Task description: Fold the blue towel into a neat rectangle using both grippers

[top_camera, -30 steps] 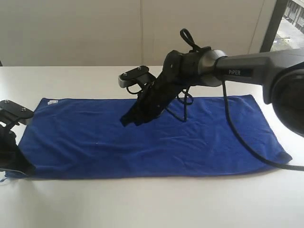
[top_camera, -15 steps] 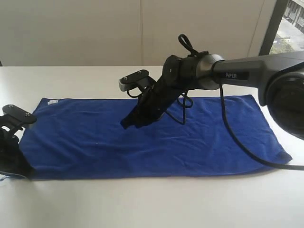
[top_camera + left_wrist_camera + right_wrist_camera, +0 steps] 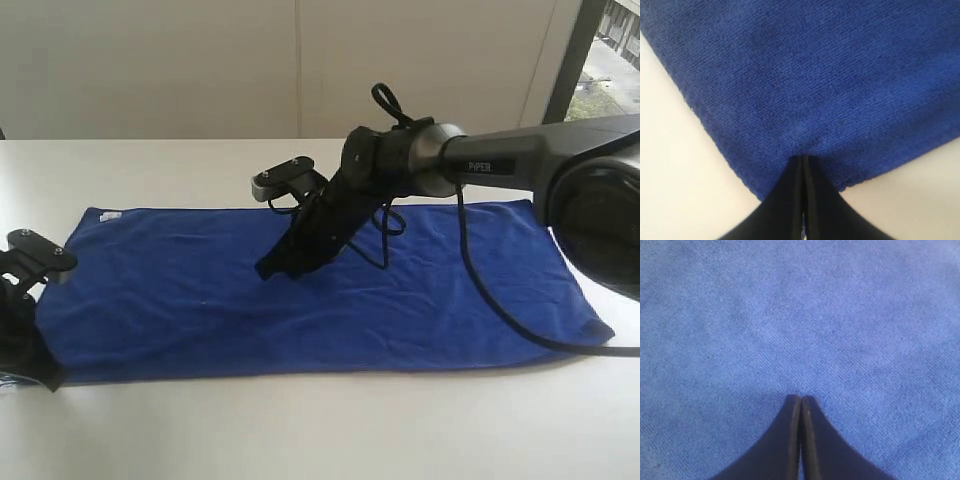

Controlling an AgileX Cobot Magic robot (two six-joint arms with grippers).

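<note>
The blue towel [image 3: 450, 280] lies spread flat on the white table [image 3: 300, 430], its long side running left to right. My left gripper [image 3: 48, 378] is at the towel's near-left corner. In the left wrist view its jaws [image 3: 803, 159] are shut, the tips pinching the blue towel [image 3: 815, 75] at that corner. My right gripper [image 3: 268, 270] reaches across from the right on the grey arm and points down at the towel's middle. Its jaws [image 3: 801, 398] are shut over flat blue towel [image 3: 790, 315], with nothing between them.
A black cable [image 3: 500, 310] from the right arm trails over the towel's right half to the table edge. A small white tag [image 3: 110, 214] marks the towel's far-left corner. A pale wall [image 3: 150, 70] stands behind the table.
The left arm has sunk a little toward the near-left corner. The right gripper has dipped slightly lower over the towel's middle. Both stay shut; the towel has not moved.
</note>
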